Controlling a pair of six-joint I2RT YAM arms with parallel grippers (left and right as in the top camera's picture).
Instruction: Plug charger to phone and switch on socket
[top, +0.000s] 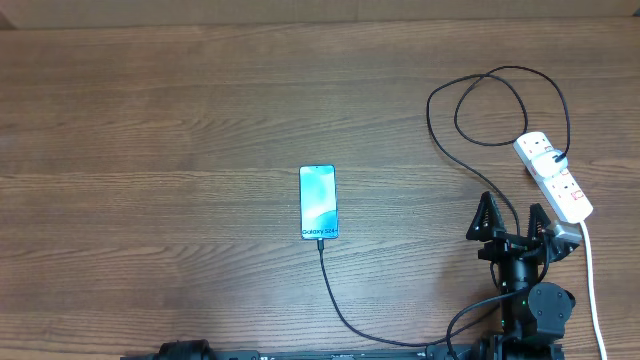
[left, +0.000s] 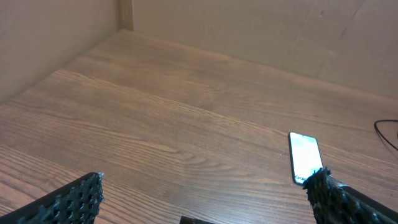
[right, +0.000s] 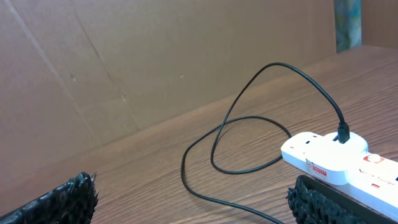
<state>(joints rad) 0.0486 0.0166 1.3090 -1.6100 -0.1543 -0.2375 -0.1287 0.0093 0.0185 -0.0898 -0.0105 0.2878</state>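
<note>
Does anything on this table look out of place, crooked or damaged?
Nothing looks damaged or spilled. Only the socket lies slanted near the right edge, and the charger makes loose loops beside it.

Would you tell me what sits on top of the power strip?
The charger is plugged into one outlet of the socket; red switches show. The right gripper is just in front of its near end.

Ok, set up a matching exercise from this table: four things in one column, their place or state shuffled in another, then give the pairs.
1 phone
2 socket
3 charger
4 right arm's fingers

A spread open, holding nothing
B mid-table, screen lit
C white, at the table's right side
D black, looped, one end in an outlet

Pairs: 1-B, 2-C, 3-D, 4-A
</note>
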